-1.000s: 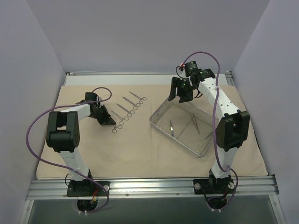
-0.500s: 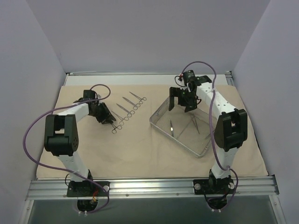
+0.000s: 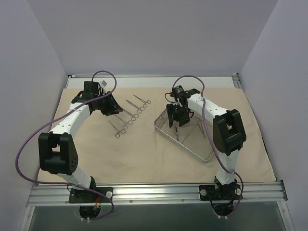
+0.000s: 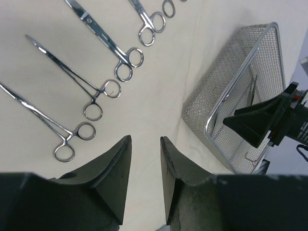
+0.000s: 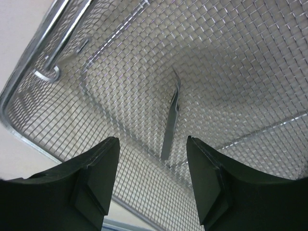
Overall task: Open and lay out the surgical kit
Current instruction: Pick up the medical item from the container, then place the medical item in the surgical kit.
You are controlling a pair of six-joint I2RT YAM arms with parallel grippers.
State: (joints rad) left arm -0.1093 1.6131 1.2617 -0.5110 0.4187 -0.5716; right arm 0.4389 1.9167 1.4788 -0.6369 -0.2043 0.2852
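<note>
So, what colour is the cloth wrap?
The large cloth wrap is beige, best in top external view.

Robot lab cell: bare lavender walls (image 3: 144, 33), aluminium-framed table (image 3: 159, 191).

Left arm (image 3: 72, 118) stretches far forward, its left fingers (image 4: 118, 168) angled downward with a narrow empty gap. Right arm (image 3: 207, 108) bends inward — right fingers (image 5: 91, 178) spread wide, holding nothing.
</note>
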